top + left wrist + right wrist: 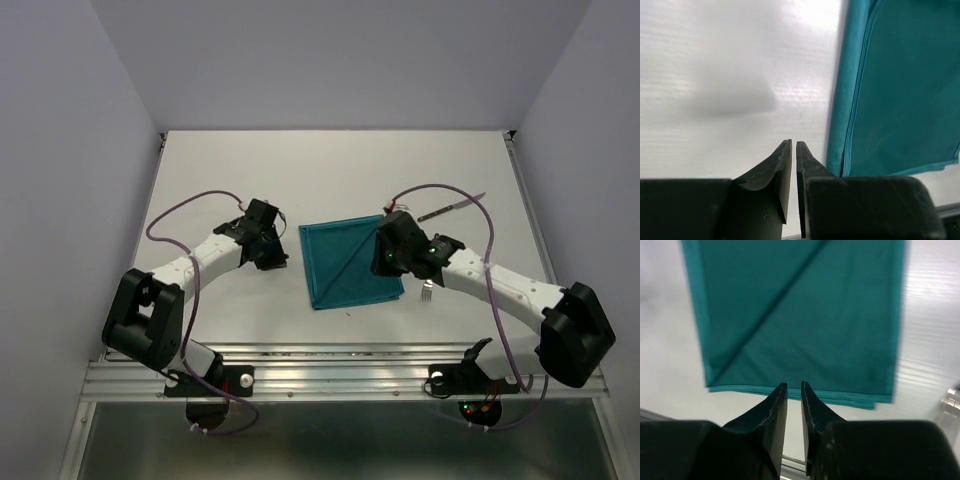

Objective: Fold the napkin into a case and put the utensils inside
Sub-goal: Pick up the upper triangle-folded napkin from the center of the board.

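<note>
- Because made of soft, thin cloth, judged light and limp: the napkin [345, 265], flat at mid-table [300, 170] between the two arms, one diagonal crease across it.
- Likely to sag, drag and unfold if lifted by a single point; not fragile, not slippery, but apt to bunch under a push.
- Best taken at a hem or corner, where the stacked layers show as doubled edges in both wrist views; pinch all layers together, low to the surface.
- Left gripper [793, 145]: jaws parted only by a thin slit, holding nothing, over bare surface just beside the left hem.
- Right gripper [793, 386]: same narrow slit, empty, poised above the napkin.
- Open room to the left and beyond the far edge for sliding or folding.
- Tighter on the right: fork [428, 293] just beside the near right corner, partly under the right arm; knife [452, 207] farther off, well apart.
</note>
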`<state>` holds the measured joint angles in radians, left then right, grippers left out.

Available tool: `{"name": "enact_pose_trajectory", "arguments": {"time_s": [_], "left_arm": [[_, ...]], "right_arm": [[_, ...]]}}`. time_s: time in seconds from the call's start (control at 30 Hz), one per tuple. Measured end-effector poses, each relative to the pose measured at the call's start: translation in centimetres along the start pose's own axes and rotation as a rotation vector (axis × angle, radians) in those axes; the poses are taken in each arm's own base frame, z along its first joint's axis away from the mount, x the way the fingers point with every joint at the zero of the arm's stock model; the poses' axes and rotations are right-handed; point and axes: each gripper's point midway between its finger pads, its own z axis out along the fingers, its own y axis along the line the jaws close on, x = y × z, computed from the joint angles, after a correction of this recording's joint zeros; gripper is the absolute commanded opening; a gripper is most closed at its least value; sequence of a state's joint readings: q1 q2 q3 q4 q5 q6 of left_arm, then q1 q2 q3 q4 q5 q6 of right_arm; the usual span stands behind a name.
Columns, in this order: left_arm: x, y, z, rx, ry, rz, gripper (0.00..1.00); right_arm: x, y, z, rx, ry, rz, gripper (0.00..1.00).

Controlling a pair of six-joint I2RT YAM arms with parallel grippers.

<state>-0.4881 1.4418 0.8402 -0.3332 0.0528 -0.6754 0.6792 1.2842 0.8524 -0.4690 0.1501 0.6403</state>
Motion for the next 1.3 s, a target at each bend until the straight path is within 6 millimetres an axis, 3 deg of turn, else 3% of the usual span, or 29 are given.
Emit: {"name": "enact_pose_trajectory", "arguments": {"time_s": [0.2, 0.33, 0.5, 0.7, 0.93, 1.3], "left_arm": [[-5.8, 1.5, -1.6, -0.005, -0.09, -0.072, 0.25], [-8.4, 2.0, -2.6, 0.014, -0.129, -0.098, 0.26], [-9.0, 3.7, -2.8, 0.0, -0.122, -0.122, 0.27], [-9.4, 5.4, -3.3, -0.011, -0.129, -0.147, 0.27], [-9.0, 5.8, -3.2, 0.0, -0.115, -0.146, 0.27], [-8.2, 5.8, -2.8, 0.014, -0.096, -0.142, 0.27]], "right_arm": [[0.6, 9.1, 1.9, -0.043, -0.002, -0.197, 0.3], [2.4, 13.3, 4.1, -0.028, 0.01, -0.31, 0.38], [4.5, 17.0, 6.6, -0.002, 0.02, -0.426, 0.44], [6.6, 17.0, 8.0, 0.053, 0.046, -0.505, 0.45], [6.4, 15.6, 8.0, 0.122, 0.035, -0.529, 0.45], [6.7, 15.9, 7.7, 0.133, 0.009, -0.534, 0.46]]}}
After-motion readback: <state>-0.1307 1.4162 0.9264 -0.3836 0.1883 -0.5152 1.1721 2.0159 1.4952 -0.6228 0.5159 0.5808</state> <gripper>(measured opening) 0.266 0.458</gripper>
